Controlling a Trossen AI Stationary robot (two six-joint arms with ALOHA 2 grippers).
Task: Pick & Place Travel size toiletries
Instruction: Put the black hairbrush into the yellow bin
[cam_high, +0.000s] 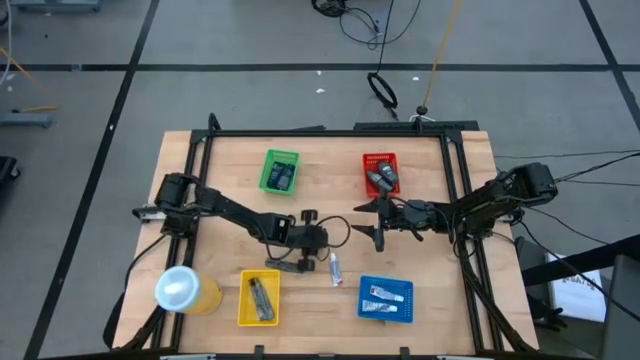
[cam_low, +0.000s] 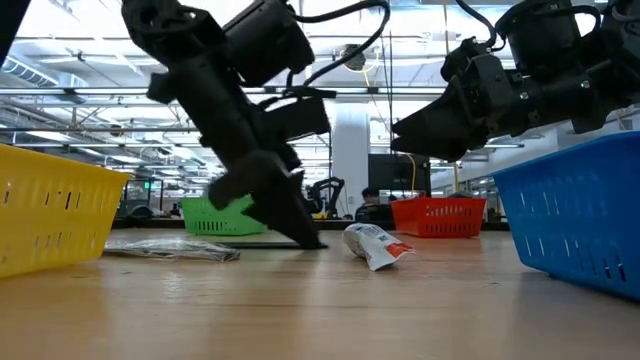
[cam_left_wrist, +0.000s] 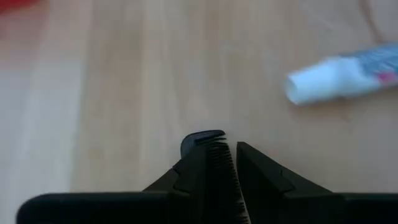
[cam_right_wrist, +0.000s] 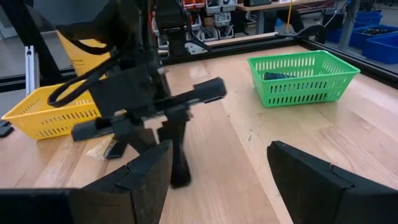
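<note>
While left hand (cam_high: 300, 262) reaches for black comb (cam_left_wrist: 219, 163), white tube (cam_high: 336, 268) lies just beside.

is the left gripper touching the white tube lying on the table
Apart. The left wrist view shows bare wood between the left gripper and the white tube; the low view also shows a gap.

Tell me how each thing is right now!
left gripper: part open at black comb, tip down at the table
right gripper: open, empty, in the air
white tube: lying loose on the table, cap on
blue basket: upright, not empty
red basket: upright, not empty
green basket: upright, not empty
yellow basket: upright, not empty
</note>
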